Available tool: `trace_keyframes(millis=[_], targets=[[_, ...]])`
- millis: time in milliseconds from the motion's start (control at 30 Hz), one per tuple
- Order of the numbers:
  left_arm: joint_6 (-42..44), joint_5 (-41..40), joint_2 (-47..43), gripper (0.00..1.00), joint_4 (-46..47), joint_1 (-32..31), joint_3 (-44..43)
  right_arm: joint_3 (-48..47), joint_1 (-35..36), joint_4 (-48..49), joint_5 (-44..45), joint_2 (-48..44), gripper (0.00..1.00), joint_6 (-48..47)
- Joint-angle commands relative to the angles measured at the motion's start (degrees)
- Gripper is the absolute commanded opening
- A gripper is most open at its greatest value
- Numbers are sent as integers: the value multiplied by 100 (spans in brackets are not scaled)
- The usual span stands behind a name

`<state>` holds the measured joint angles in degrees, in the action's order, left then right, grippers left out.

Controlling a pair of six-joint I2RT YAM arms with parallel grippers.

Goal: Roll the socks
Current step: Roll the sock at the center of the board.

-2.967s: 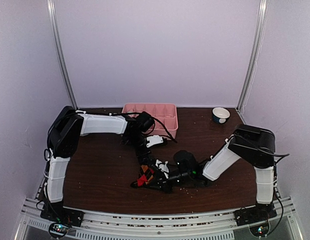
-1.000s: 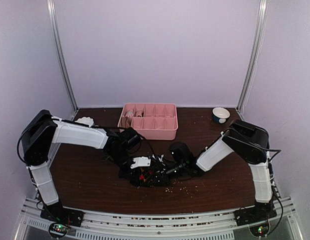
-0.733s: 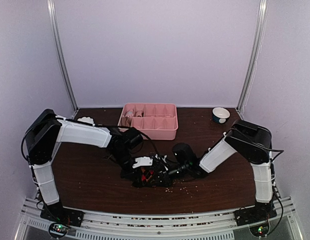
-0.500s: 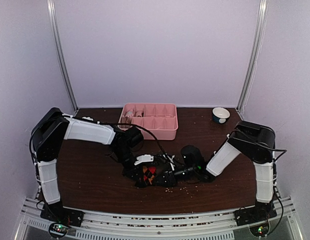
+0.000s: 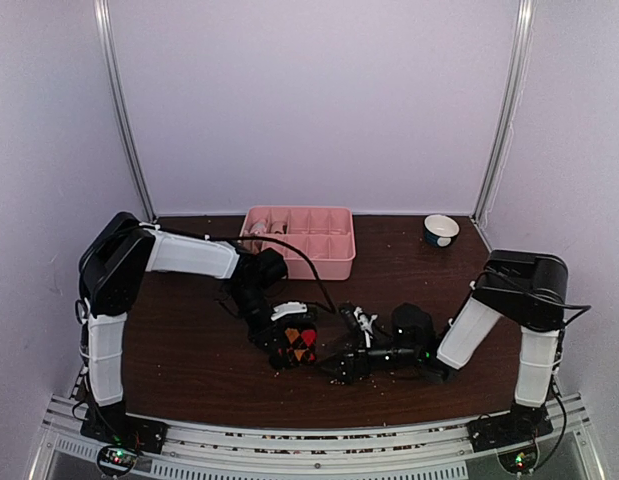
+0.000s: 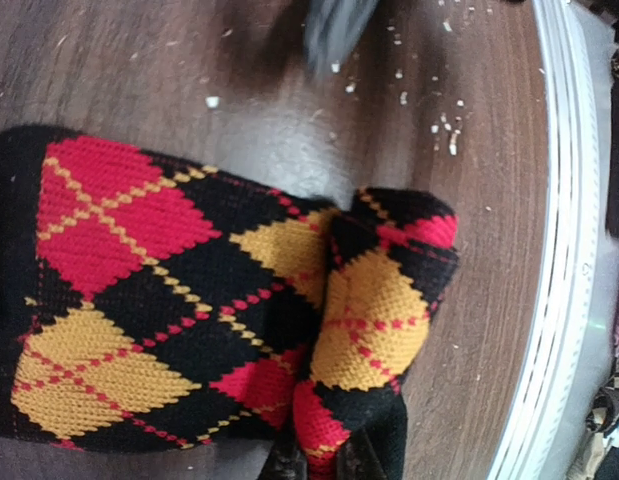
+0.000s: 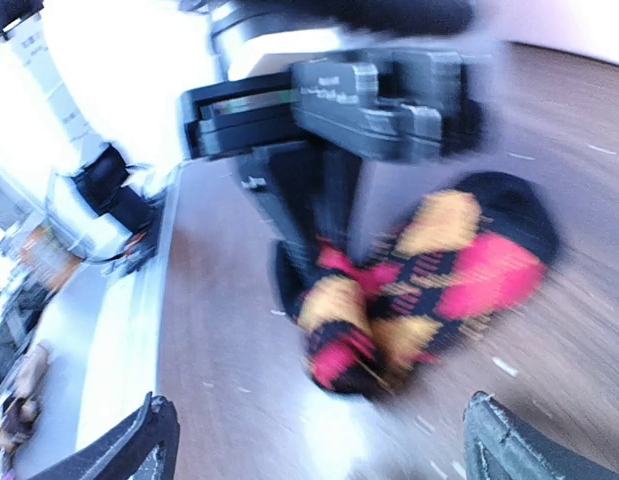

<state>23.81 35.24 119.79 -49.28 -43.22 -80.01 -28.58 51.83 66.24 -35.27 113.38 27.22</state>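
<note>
The socks (image 5: 297,343) are a black pair with red and orange diamonds, bunched into a short bundle on the dark table. In the left wrist view the socks (image 6: 189,300) fill the frame, a folded end sticking out to the right. My left gripper (image 6: 324,463) is shut on the red part of that fold, and from above the left gripper (image 5: 282,330) sits on the bundle's left side. My right gripper (image 5: 347,347) stands wide open just right of the bundle, apart from it. The right wrist view is blurred; the socks (image 7: 419,290) lie ahead of the right gripper (image 7: 324,450).
A pink compartment tray (image 5: 314,266) stands at the back middle with rolled items in its left cells. A small bowl (image 5: 441,230) sits at the back right. Crumbs (image 5: 374,378) are scattered near the front. A metal rail (image 5: 309,440) runs along the near edge.
My right gripper has opened, let go of the socks and drawn back to the right. My left gripper has kept its hold and shifted the bundle slightly right and away from the front edge.
</note>
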Motion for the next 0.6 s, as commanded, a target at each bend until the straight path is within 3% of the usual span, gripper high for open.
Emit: trace_keyframes(millis=[0,67,167,267,400,533,567], targets=[[-52,-1148,514,0,-338,-3,-235,1085,-44,-1869,1856,-244,100,302],[-54,-1273,554,0,-392,-2,-273,1306,-29,-2347,2818,-1109,100,135],[-65,-1376,565,0,-406,-2,-291,1155,16,-3961,4443,-2318,100,-36],[-48,-1450,657,0,-475,-2,-387,1093,14,-4421,5204,-3138,100,14],[-8,-1604,942,0,-792,-3,-763,1705,-154,-3235,5100,-3866,100,180],[-37,-1620,999,0,-918,-10,-904,1546,320,-3227,4931,-4061,100,-1230],[-35,-1636,1029,0,-966,-3,-960,1489,581,-3288,5022,-4053,96,-1704]])
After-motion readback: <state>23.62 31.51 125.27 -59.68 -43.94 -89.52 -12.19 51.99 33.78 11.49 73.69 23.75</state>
